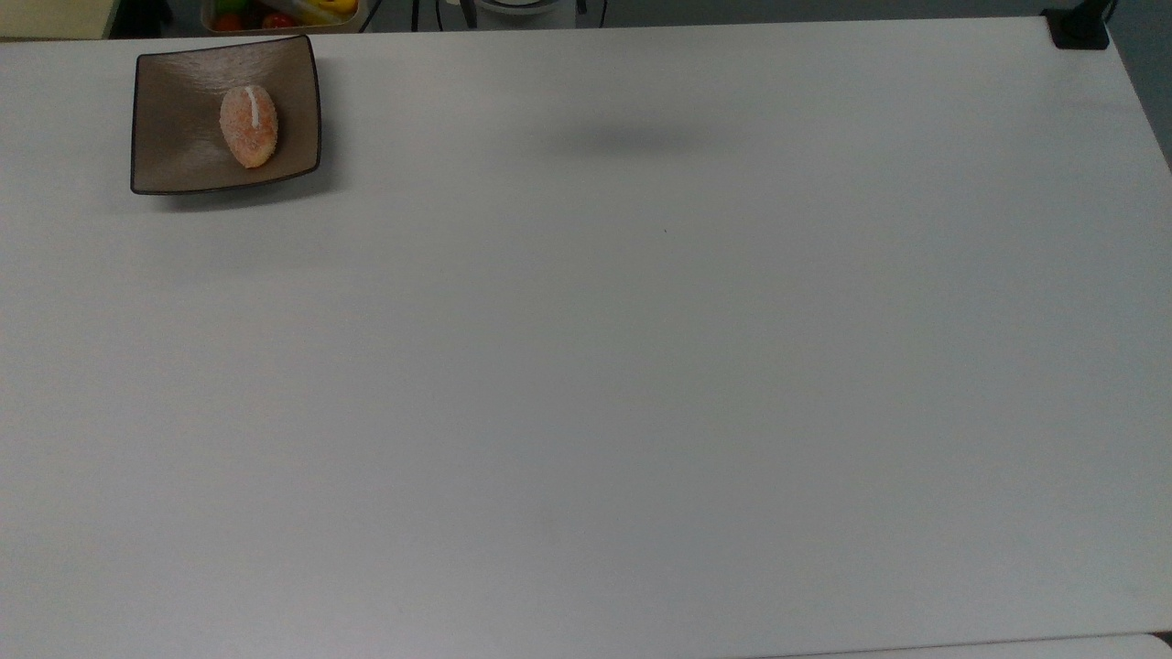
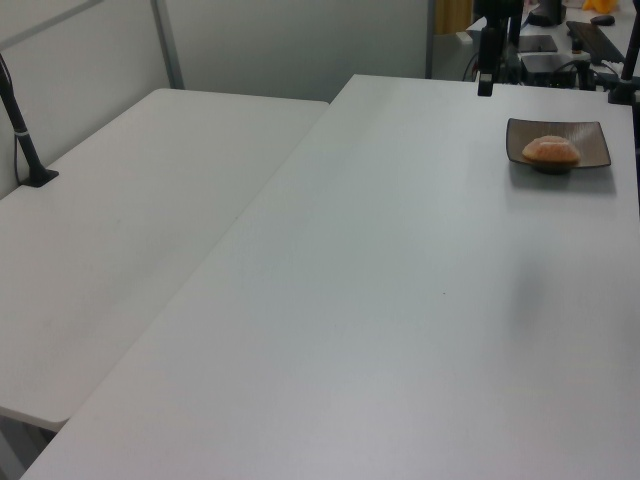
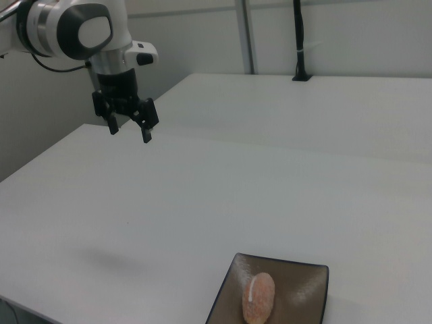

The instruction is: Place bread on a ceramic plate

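While right view shows end effector (image 3: 129, 129) spread, empty, high over counter (image 3: 202, 196), top view has bread (image 1: 248, 126) centred on ceramic plate (image 1: 174, 137) at 10 o'clock, fruit container (image 1: 284, 14) behind.

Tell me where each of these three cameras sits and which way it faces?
Top view: overhead, looking straight down on the table; no arm parts clear.
Left view: beside the table, looking along it toward the ceramic plate; end effector at the far edge.
Right view: above the table near the plate, looking back at the arm with its open end effector.
All three share the bread on the plate.
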### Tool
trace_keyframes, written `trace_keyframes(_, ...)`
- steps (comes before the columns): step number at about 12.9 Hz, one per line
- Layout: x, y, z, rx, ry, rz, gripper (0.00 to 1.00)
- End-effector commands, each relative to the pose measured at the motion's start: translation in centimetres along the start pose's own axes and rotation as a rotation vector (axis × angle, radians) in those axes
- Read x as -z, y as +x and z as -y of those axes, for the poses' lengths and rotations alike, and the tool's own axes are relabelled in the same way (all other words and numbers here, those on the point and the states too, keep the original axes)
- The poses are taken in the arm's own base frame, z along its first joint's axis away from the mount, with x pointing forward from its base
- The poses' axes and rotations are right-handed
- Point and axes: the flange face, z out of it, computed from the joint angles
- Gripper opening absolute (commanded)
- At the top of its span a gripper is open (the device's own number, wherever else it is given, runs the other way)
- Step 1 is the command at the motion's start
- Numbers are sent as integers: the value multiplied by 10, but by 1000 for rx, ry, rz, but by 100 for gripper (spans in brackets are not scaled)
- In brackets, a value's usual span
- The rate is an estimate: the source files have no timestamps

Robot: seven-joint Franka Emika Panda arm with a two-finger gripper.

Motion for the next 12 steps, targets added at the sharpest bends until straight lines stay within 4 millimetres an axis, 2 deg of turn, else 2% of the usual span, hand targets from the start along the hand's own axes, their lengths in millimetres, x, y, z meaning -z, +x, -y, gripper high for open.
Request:
trace_keyframes(1, -6, 5, -5, -46, -53, -34, 100)
trace_keyframes(5, -8, 6, -3, -54, -164, -32, 100)
trace_keyframes(12, -7, 7, -5, -50, -166, -32, 100)
